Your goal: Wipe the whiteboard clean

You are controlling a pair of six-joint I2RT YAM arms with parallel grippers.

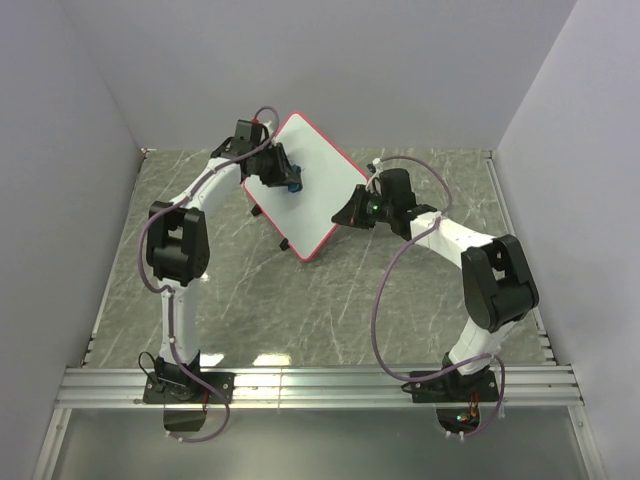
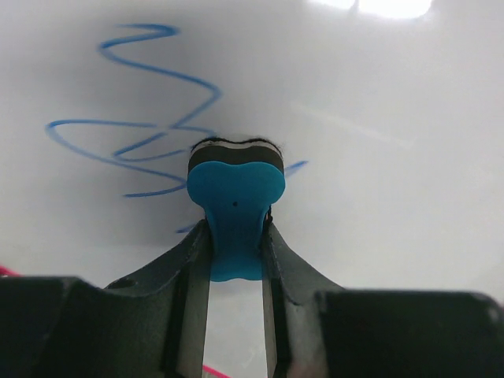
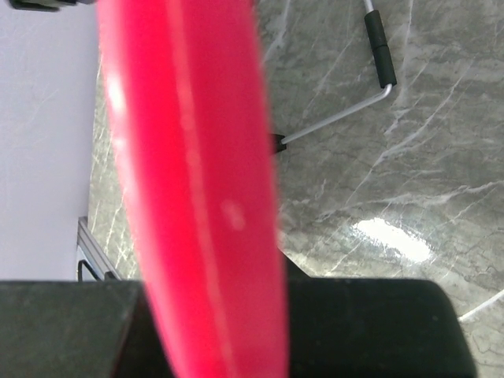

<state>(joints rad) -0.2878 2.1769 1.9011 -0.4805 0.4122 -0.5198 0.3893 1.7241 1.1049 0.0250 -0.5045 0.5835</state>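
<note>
Left end effector (image 2: 236,232), bone-shaped blue eraser (image 2: 235,189) (felt-edged), glossy whiteboard (image 2: 378,157)

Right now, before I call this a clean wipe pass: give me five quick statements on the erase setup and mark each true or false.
1. The left tool grips a blue eraser pressed to the whiteboard. True.
2. The board face is wiped clean. False: blue scribbles show up and to the left of the eraser in the left wrist view.
3. The right tool is shut on the board's pink-red rim. True.
4. The board lies flat on the table. False: it stands tilted up, with the right tool holding its edge.
5. The right tool holds the eraser. False: the eraser sits in the left tool.
</note>
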